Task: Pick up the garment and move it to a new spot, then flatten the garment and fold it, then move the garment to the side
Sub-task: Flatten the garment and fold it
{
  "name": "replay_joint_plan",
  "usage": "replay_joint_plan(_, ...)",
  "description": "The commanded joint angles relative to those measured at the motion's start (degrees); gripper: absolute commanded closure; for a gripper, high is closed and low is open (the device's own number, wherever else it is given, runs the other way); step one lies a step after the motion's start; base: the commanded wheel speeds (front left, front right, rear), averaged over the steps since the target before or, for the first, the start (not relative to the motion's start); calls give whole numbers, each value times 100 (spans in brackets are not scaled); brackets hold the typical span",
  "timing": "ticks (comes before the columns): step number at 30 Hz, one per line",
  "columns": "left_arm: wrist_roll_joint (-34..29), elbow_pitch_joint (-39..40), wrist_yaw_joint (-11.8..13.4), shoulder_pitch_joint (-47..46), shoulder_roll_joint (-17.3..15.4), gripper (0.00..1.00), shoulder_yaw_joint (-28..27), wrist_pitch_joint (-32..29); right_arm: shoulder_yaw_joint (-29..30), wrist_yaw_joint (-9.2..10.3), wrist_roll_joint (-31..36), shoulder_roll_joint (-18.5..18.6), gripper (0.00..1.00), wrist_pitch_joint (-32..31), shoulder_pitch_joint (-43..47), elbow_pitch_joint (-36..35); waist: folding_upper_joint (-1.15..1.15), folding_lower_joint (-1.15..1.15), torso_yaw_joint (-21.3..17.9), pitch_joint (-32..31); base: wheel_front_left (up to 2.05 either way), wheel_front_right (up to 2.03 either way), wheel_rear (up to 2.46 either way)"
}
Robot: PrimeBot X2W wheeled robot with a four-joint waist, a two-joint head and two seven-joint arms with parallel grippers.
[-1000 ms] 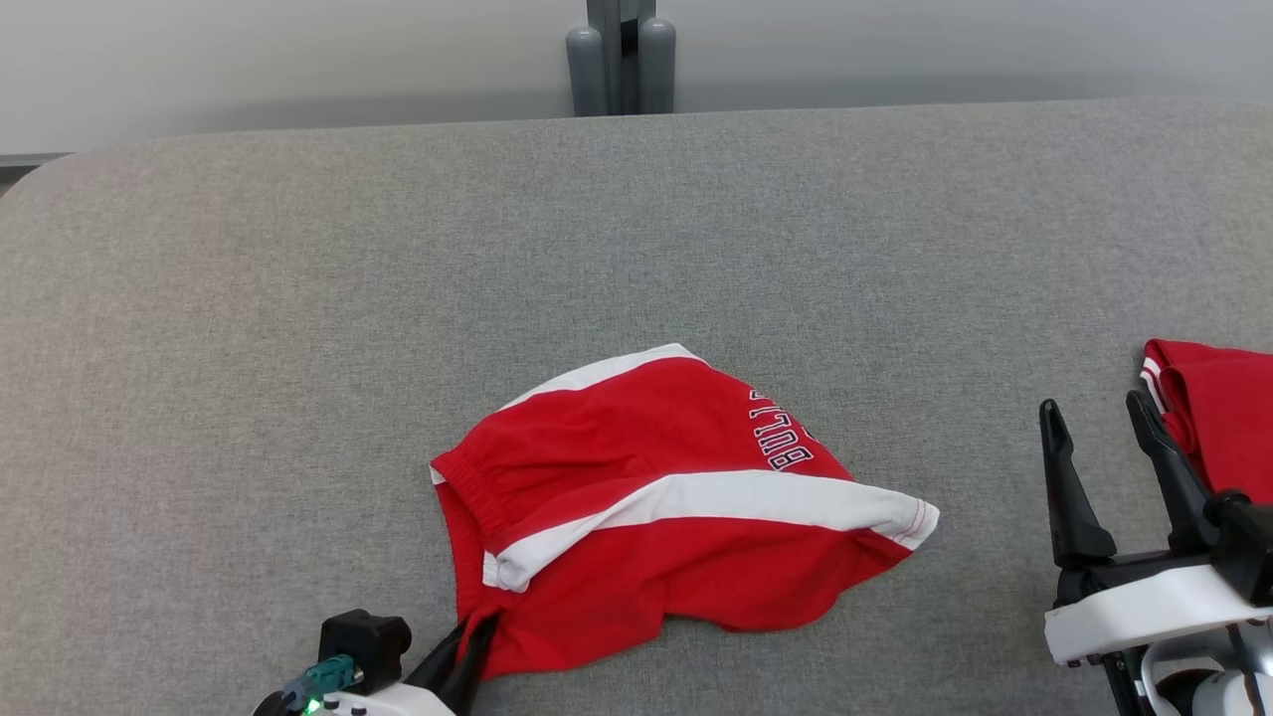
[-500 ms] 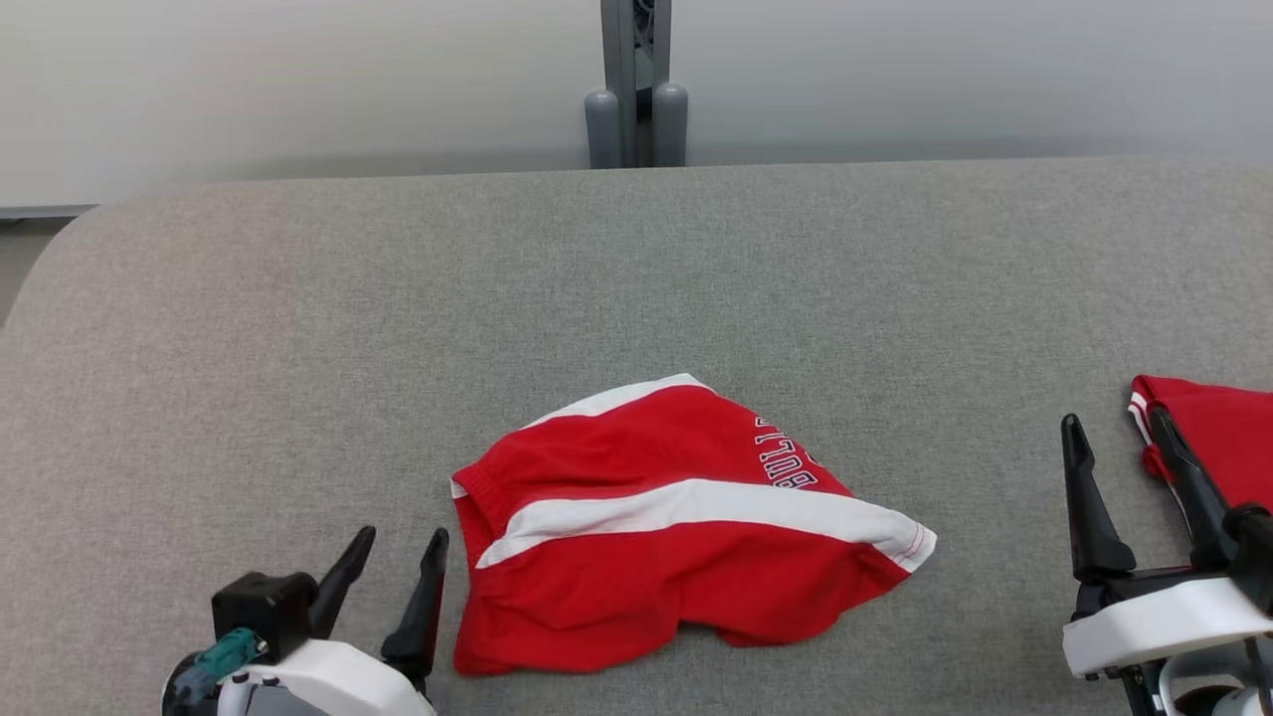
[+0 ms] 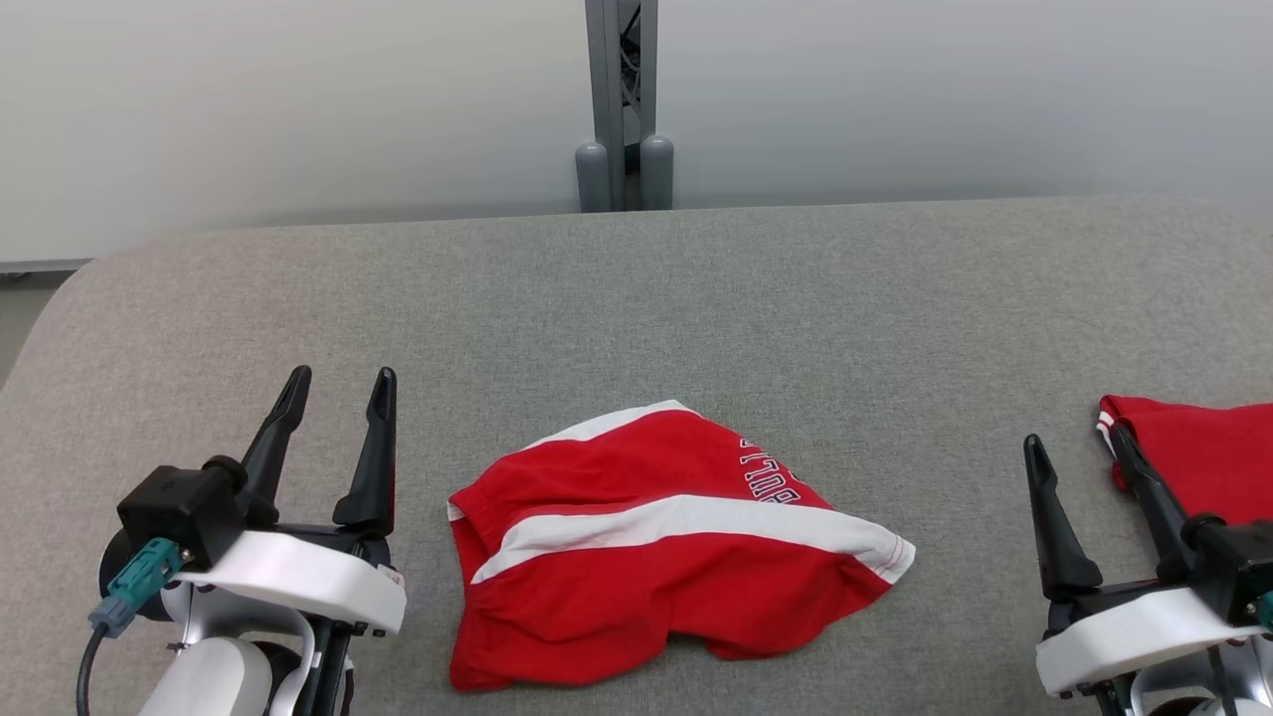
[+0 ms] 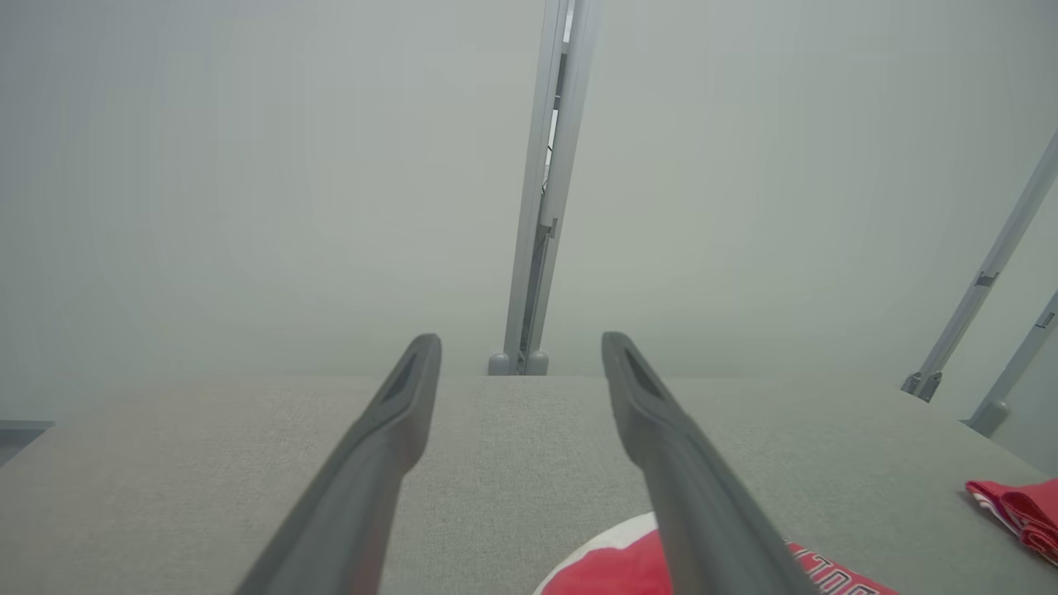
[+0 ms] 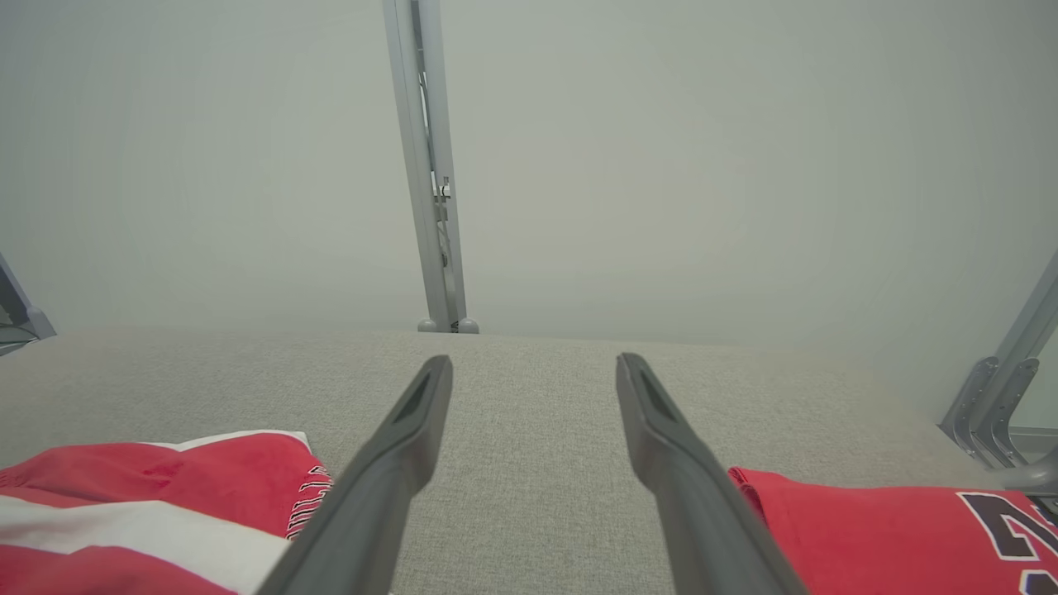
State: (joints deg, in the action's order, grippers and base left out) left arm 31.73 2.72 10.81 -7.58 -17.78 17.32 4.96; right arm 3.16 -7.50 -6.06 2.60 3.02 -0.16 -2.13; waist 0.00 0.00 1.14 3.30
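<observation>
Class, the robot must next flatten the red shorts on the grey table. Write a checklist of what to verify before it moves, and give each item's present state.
1. The left gripper is open and empty: ok.
2. The right gripper is open and empty: ok.
3. The red shorts lie flat: not ok, they are rumpled, with the near hem bunched.
4. The grey table has bare room around the shorts for spreading: ok.
5. The second red garment is apart from the shorts: ok.
6. The right gripper is free of the second red garment: cannot tell, since one finger overlaps it in the head view.
</observation>
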Motion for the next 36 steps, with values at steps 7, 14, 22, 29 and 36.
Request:
replay_joint_plan(7,-138,-551,27,11,-33,0,-60,410,-98,2,-49,32,0,10,216,120,0,0,-120,-218,0,0,0)
replay_joint_plan(14,-142,-908,77,293,-25,0,-160,737,-221,2,-117,32,0,-6,331,162,0,0,-129,-306,0,0,0)
replay_joint_plan(22,-311,-1000,195,460,-48,0,-106,825,-293,2,-143,33,0,-59,388,138,0,0,-83,-354,0,0,0)
replay_joint_plan(29,-380,-1004,157,310,-86,0,6,747,-272,2,-64,33,0,-78,341,114,0,0,-25,-351,0,0,0)
replay_joint_plan(36,-388,-895,-26,208,-123,0,353,248,-330,2,-90,32,0,-209,348,175,0,0,-58,-265,0,0,0)
